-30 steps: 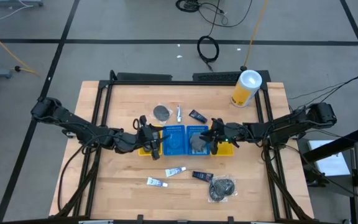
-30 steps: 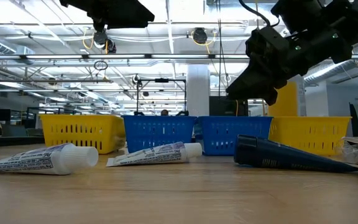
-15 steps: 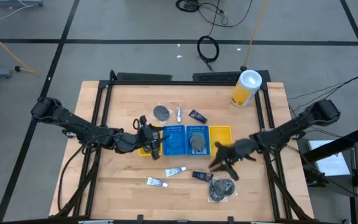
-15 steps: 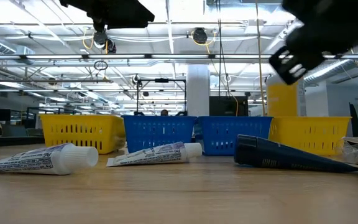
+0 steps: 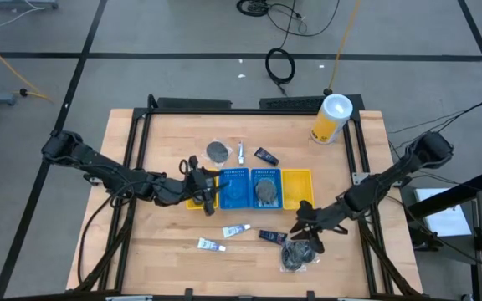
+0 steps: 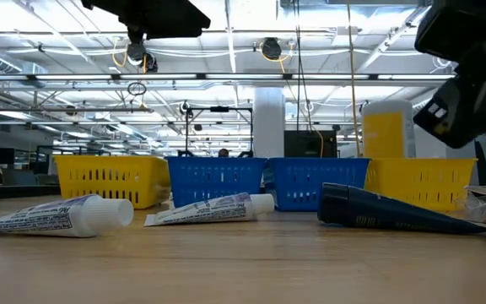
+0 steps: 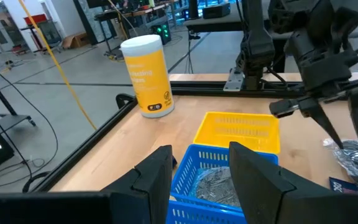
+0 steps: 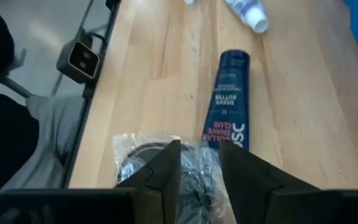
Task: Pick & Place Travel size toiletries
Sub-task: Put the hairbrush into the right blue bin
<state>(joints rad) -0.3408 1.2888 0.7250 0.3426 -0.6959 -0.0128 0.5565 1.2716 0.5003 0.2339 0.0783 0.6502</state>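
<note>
Right gripper above the wrapped bundle

The wrapped bundle (image 5: 299, 254) lay near the table's front edge, right of the navy tube (image 5: 272, 237). The right gripper (image 5: 307, 235) hovered over it, fingers parted, apparently holding nothing. A centred descent would suit. The left gripper (image 5: 210, 187) waited, parted, at the bins (image 5: 234, 187).

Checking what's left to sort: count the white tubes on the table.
3: a small white tube behind the blue bins, two in front. Others may hide inside bins.
</note>
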